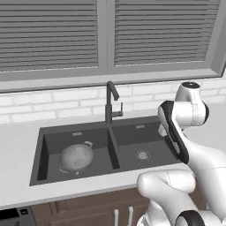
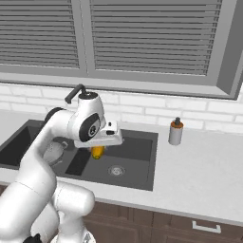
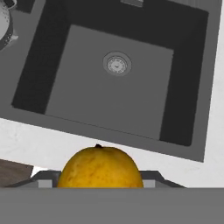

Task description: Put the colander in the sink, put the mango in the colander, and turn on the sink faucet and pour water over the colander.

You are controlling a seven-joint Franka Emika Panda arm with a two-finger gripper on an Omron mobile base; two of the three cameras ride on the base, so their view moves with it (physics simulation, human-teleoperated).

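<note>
Round perforated silver-grey metal colander [image 1: 77,157] sits in the left basin of the dark charcoal rectangular double sink [image 1: 115,149]. Smooth orange-yellow mango [image 3: 100,168] is gripped between the partly spread jaws of the end effector [image 2: 98,148], above the right basin.

- Round silver-grey perforated metal colander [image 1: 77,157]: dull sheen, dotted with small holes.
- Dark charcoal double-basin sink [image 1: 115,152]: matt, smooth, with a shiny steel drain [image 3: 117,64].
- Small orange-yellow mango [image 3: 100,168]: smooth, faintly mottled skin.
- Pale countertop [image 2: 199,171]: matt, lightly speckled.
- Brown wooden cabinet fronts [image 2: 156,227].
</note>
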